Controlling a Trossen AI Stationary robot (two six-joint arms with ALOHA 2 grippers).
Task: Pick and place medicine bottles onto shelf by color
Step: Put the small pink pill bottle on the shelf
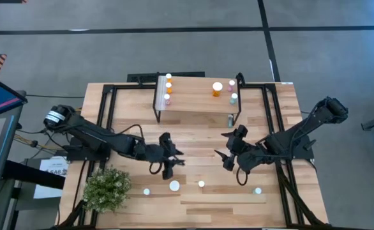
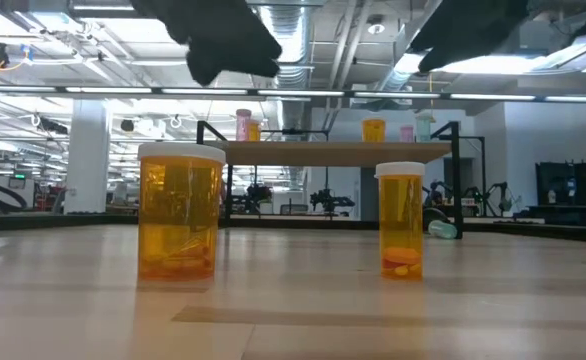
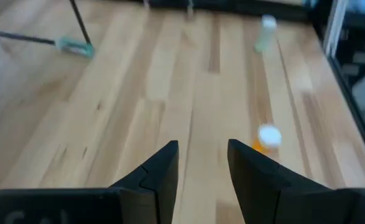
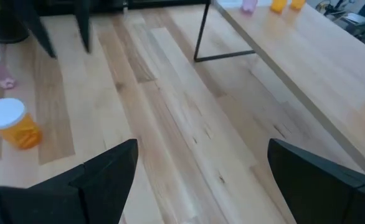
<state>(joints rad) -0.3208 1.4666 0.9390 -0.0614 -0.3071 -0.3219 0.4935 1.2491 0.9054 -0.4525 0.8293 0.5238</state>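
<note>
The shelf point(image 1: 196, 99) stands at the table's far middle. On its left end are two orange bottles point(image 1: 168, 81) and a pink one point(image 1: 168, 99); on its right end are a larger orange bottle point(image 1: 217, 89), a pink one and a green one point(image 1: 233, 98). Near the front edge stand a large orange bottle point(image 2: 180, 212), a small orange bottle point(image 2: 401, 222) and two more. My left gripper point(image 1: 173, 158) hangs open above the table, behind the large bottle. My right gripper point(image 1: 225, 151) hangs wide open to its right. Nothing is between the fingers of either.
A green bottle point(image 1: 230, 119) lies on its side by the shelf's near right leg. A potted plant point(image 1: 107, 188) sits at the near left corner. Black frame rails point(image 1: 273, 121) run along both sides of the table. Bare wood lies between the two grippers and the shelf.
</note>
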